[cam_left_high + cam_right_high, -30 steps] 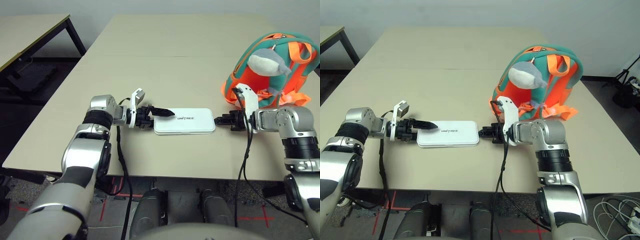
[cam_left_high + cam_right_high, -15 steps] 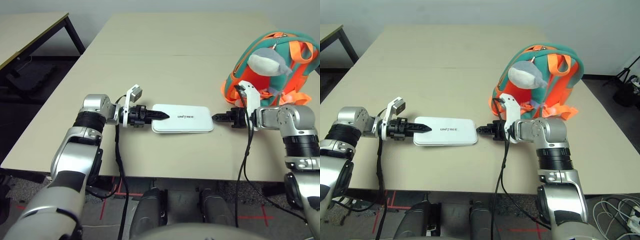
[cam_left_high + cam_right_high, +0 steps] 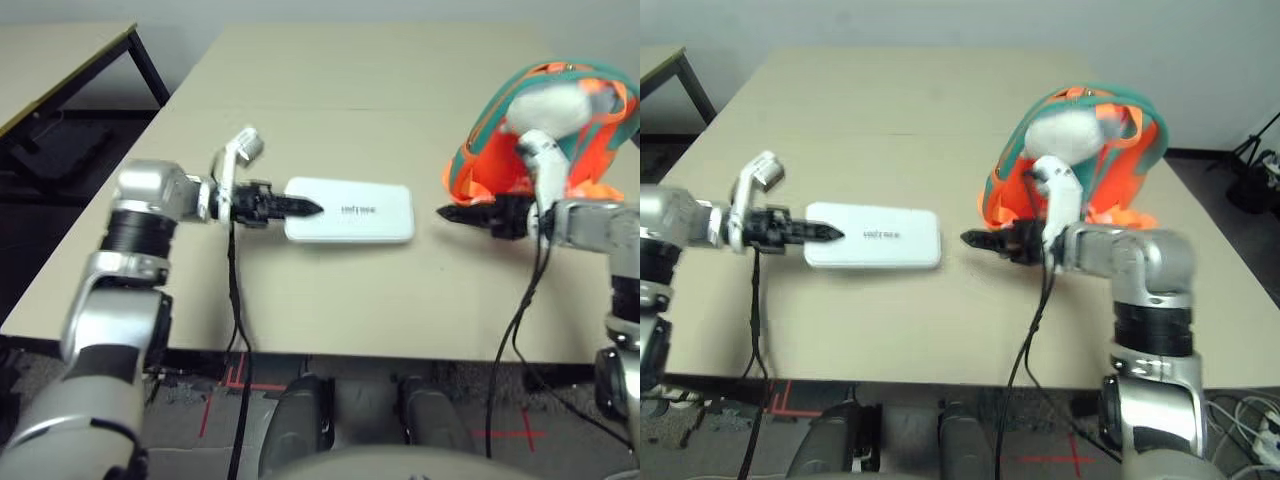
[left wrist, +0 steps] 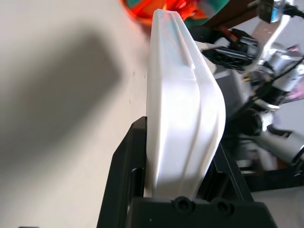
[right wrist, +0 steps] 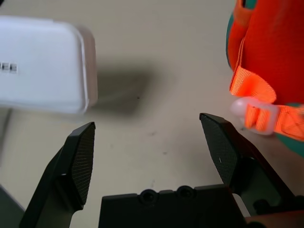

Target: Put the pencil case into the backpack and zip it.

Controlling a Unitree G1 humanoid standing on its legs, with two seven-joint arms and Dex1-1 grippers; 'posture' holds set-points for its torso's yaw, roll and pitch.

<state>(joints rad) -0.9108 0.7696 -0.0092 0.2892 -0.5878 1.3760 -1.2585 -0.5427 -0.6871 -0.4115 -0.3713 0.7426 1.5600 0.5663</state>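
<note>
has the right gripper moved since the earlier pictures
Yes. The right gripper has moved mainly upward, higher above the table.

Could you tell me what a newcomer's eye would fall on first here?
Probably the teal-and-orange backpack with its whale charm, beyond the right forearm. Next, the white pencil case, gripped at one end by the left hand, the open right hand apart from its other end.
</note>
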